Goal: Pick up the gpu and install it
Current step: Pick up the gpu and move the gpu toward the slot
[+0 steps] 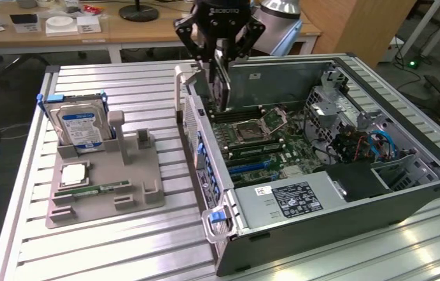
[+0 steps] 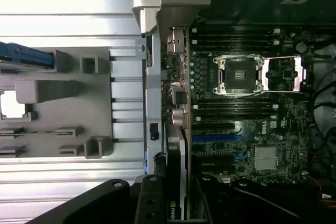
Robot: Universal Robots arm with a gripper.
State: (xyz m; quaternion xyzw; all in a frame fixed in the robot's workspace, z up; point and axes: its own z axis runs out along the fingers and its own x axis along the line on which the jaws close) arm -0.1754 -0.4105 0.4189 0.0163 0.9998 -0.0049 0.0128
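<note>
Overhead, the gripper (image 1: 222, 57) pinches the gpu (image 1: 222, 93) above the case (image 1: 337, 225) on a ribbed metal table (image 1: 126, 82), desks (image 1: 25, 36) behind.

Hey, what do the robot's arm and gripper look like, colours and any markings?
The gripper is black, with white ROBOTIQ lettering across its body and two jointed, linkage-style fingers. The arm behind it has a rounded, silver-grey housing.
</note>
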